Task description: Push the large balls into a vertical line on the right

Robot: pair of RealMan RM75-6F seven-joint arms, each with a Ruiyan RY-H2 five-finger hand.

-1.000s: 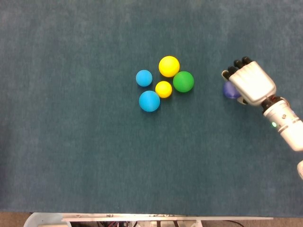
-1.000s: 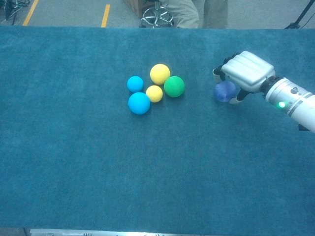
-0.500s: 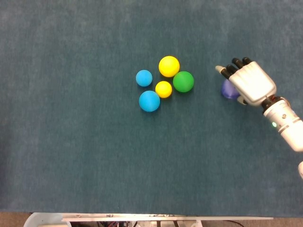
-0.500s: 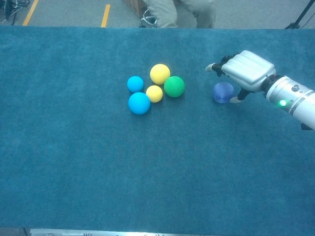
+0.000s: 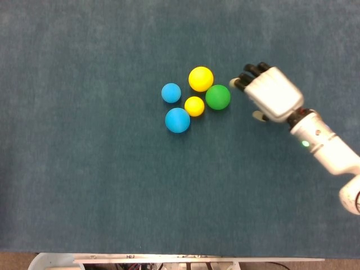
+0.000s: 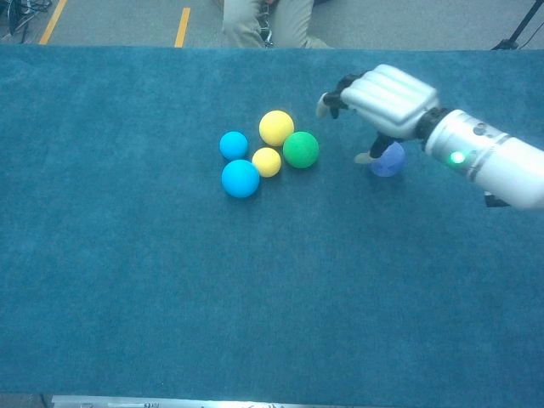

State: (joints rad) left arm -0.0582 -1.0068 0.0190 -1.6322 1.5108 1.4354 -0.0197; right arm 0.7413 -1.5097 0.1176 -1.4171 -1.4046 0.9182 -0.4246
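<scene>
A cluster of balls lies mid-table: a large yellow ball [image 5: 201, 79] [image 6: 276, 127], a large green ball [image 5: 217, 97] [image 6: 301, 150], a large blue ball [image 5: 177, 120] [image 6: 240, 178], a small yellow ball [image 5: 194, 106] and a small blue ball [image 5: 171, 93]. My right hand [image 5: 270, 93] [image 6: 382, 98] hovers just right of the green ball, fingers apart and pointing left, holding nothing. A purple ball [image 6: 389, 160] sits below the hand's wrist side in the chest view. In the head view the hand hides it. My left hand appears in neither view.
The blue felt table [image 5: 84, 180] stretches wide on all sides of the cluster. A person's legs [image 6: 263, 21] stand beyond the far edge in the chest view. The table's front edge [image 5: 185, 259] runs along the bottom of the head view.
My right hand has moved left, away from the purple ball, and its fingertips now lie close to the green and large yellow balls. The balls in the cluster have not shifted.
</scene>
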